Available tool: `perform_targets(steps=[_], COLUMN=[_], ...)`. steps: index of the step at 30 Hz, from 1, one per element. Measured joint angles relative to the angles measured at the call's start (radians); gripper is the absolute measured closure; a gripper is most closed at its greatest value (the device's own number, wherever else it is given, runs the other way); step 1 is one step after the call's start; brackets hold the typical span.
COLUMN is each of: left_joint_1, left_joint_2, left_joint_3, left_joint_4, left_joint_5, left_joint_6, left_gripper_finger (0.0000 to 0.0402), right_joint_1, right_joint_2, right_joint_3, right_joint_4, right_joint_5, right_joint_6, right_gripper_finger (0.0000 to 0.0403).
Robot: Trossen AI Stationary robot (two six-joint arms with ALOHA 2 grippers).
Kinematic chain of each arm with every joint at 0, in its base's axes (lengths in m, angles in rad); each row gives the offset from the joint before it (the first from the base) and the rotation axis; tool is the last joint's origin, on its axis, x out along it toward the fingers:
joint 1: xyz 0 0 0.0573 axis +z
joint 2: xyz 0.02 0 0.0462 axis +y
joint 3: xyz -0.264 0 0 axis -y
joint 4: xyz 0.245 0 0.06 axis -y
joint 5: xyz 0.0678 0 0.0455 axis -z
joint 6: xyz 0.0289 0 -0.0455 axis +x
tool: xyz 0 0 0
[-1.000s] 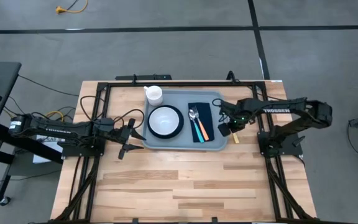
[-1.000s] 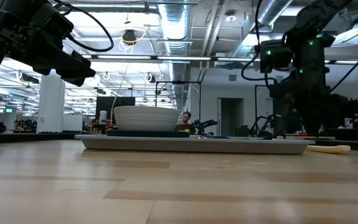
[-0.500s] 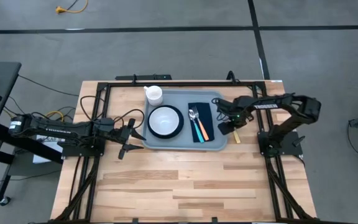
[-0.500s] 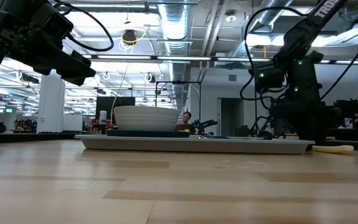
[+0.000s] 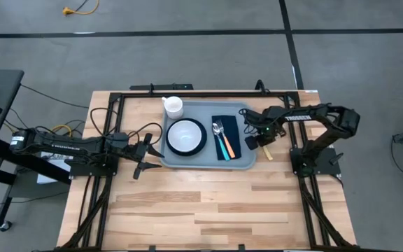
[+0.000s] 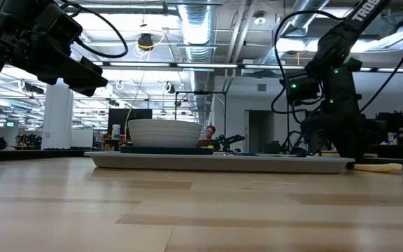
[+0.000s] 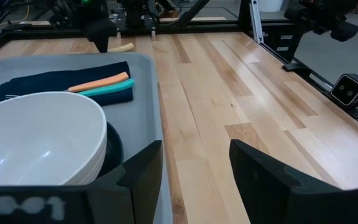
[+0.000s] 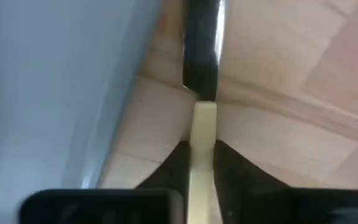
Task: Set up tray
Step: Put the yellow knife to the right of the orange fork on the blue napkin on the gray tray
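Note:
The grey-blue tray [image 5: 245, 162] lies on the table and carries a white bowl [image 5: 186, 135] on a dark plate, a white cup [image 5: 173, 106] and a navy napkin [image 5: 227, 125] with two coloured-handled utensils. Just off the tray's right edge a knife [image 5: 266, 153] with a cream handle lies on the wood. My right gripper [image 5: 260, 143] points down and is shut on it. My left gripper [image 7: 194, 168] hangs open and level above the tray's left edge, touching nothing. My right gripper pinches the knife's cream handle [image 8: 204, 134] between its two fingers [image 8: 173, 168], close to where the dark blade [image 8: 202, 50] begins. The fingers come from above, pointing down, one on each long side of the handle. The handle's free end [image 6: 378, 167] rests on the table.
A black metal frame [image 5: 187, 93] runs along the table's far edge and down both sides. Bare wood [image 5: 201, 203] stretches from the tray to the near edge. The tray's raised right rim [image 8: 114, 118] stands right beside the knife.
My right gripper has come down from above the table beside the tray's right edge until its fingers reach the knife's handle on the wood. The tray and its things have stayed put.

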Motion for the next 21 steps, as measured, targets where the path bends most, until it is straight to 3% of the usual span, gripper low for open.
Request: perform_targets(steps=[2, 8, 21], left_joint_1=[0.000, 0.000, 0.000], left_joint_2=[0.000, 0.000, 0.000], left_joint_3=[0.000, 0.000, 0.000], left_joint_4=[0.000, -0.001, -0.001], left_joint_5=[0.000, 0.000, 0.000], left_joint_6=[0.000, 0.000, 0.002], left_gripper_finger=[0.0226, 0.0226, 0.0226], right_joint_1=[-0.012, -0.039, -0.025], right_joint_2=[-0.020, -0.069, -0.310], right_joint_3=[-0.002, -0.005, -0.002], right_joint_4=[0.002, -0.014, 0.034], right_joint_5=[0.015, 0.135, 0.109], right_joint_6=[0.024, 0.111, 0.215], right_gripper_finger=[0.0380, 0.0379, 0.0379])
